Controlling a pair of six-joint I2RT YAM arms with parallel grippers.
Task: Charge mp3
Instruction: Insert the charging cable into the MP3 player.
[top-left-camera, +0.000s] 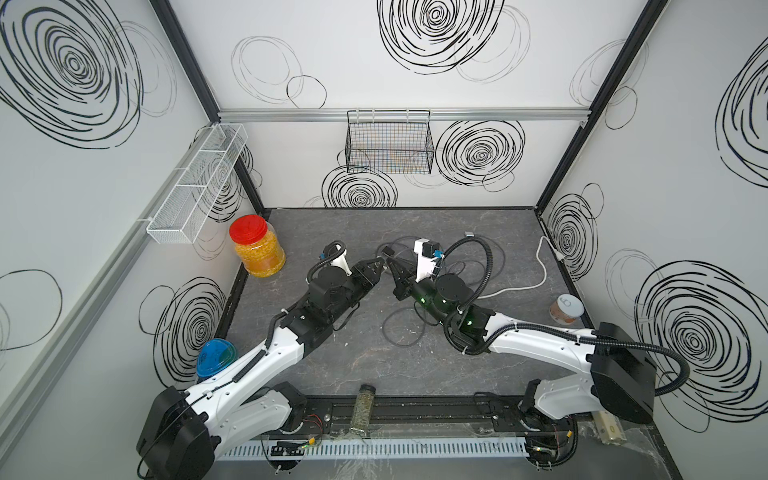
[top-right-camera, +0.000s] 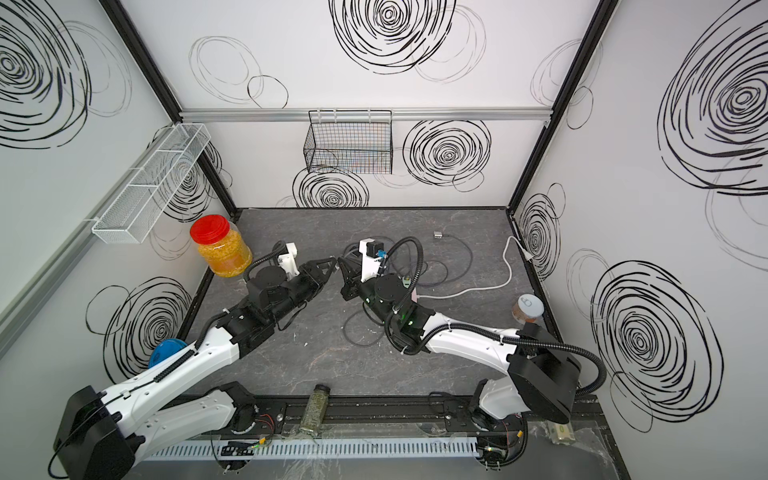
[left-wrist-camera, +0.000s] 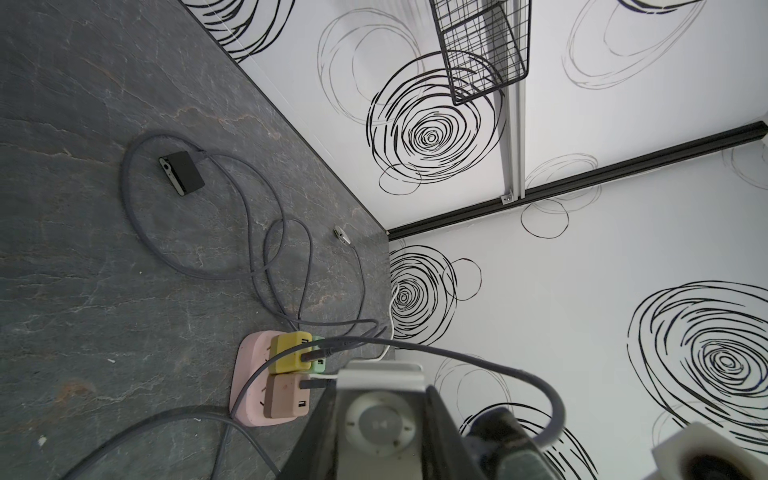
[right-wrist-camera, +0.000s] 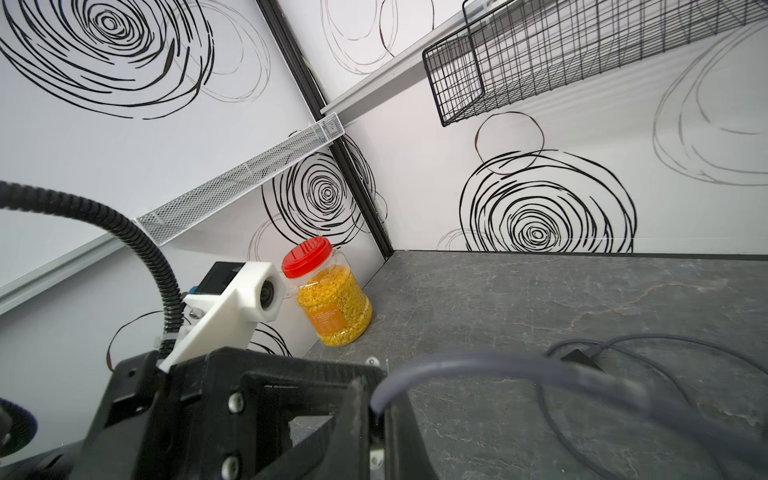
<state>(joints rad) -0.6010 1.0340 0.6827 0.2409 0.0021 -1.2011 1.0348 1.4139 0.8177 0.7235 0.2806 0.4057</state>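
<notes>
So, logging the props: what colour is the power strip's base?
Pale pink; the power strip shows best in the left wrist view.

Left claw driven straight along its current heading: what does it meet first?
Likely the right claw, nearly tip to tip with the left claw in both top views, pinching the grey cable. Relative height is unclear.

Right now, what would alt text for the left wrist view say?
The left gripper holds a silver mp3 player. A grey cable arcs past it; beyond, a pink power strip with coloured chargers sits on the dark table.

cables sprawl across table, jar far-left corner
</notes>
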